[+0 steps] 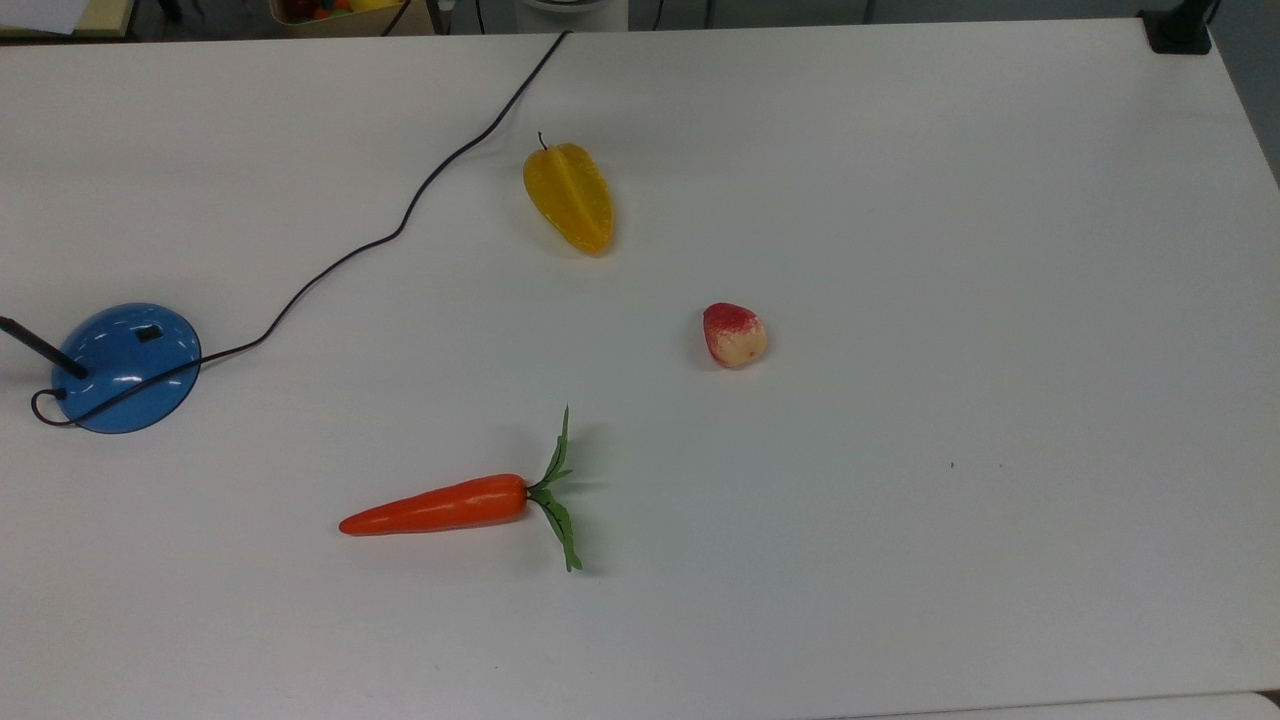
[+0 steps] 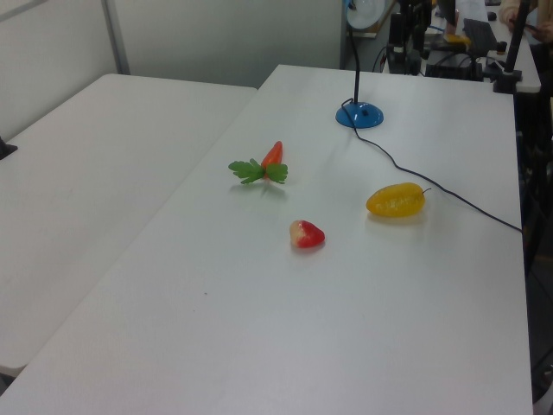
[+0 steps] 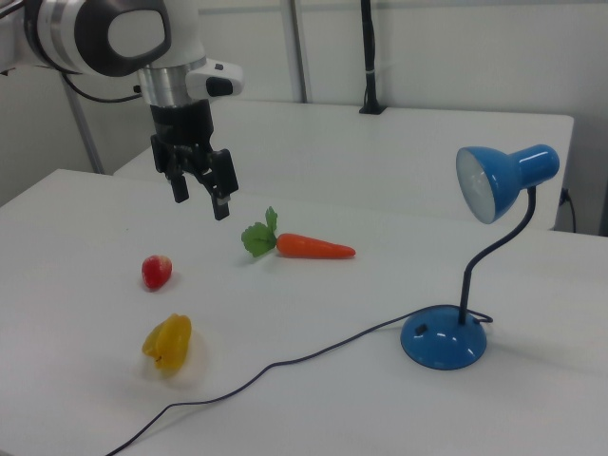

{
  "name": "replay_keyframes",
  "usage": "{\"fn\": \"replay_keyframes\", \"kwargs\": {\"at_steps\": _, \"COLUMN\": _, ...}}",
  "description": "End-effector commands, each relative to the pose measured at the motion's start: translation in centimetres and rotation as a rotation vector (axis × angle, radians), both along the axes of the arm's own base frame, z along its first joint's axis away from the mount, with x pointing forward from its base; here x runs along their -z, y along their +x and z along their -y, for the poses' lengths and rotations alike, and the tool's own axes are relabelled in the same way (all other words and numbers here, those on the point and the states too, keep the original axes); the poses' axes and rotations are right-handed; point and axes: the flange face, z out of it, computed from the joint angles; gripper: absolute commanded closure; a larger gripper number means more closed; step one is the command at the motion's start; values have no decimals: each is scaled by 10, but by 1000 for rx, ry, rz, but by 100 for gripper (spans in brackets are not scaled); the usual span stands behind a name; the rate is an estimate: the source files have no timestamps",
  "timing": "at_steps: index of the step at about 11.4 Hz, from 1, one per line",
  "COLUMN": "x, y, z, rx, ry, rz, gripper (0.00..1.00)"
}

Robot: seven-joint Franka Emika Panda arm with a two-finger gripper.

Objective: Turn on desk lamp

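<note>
The black two-finger gripper (image 3: 200,193) is hanging empty with its fingers parted, above the white table (image 1: 900,250) and well apart from the blue desk lamp with its glossy dome base (image 3: 443,339), which is sitting at the right view's right. To press well, it should be narrowing its fingers and descending squarely onto the small black rectangular switch (image 1: 148,334). The right view is showing the blue shade (image 3: 503,179) and curved stem, while the top view is giving the switch's place on the dome.

On my white desk (image 1: 900,200) the desk lamp (image 1: 128,367) sits at the top view's far left, its black cord (image 1: 400,225) snaking up to the far edge. A yellow starfruit (image 1: 570,197) lies near the middle, a red-and-cream peach (image 1: 734,335) to its right, and a carrot (image 1: 440,506) nearer me.
</note>
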Motion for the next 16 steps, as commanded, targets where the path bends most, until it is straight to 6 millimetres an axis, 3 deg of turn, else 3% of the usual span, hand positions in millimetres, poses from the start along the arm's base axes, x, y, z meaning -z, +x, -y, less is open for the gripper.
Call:
{"fn": "replay_keyframes", "kwargs": {"at_steps": 1, "x": -12, "y": -8, "z": 16, "rx": 47, "ry": 3, "rz": 5, "gripper": 0}}
{"fn": "replay_keyframes", "kwargs": {"at_steps": 10, "x": -16, "y": 6, "z": 21, "rx": 142, "ry": 58, "rz": 113, "gripper": 0}}
{"fn": "replay_keyframes", "kwargs": {"at_steps": 16, "x": -8, "y": 6, "z": 16, "rx": 96, "ry": 65, "rz": 81, "gripper": 0}}
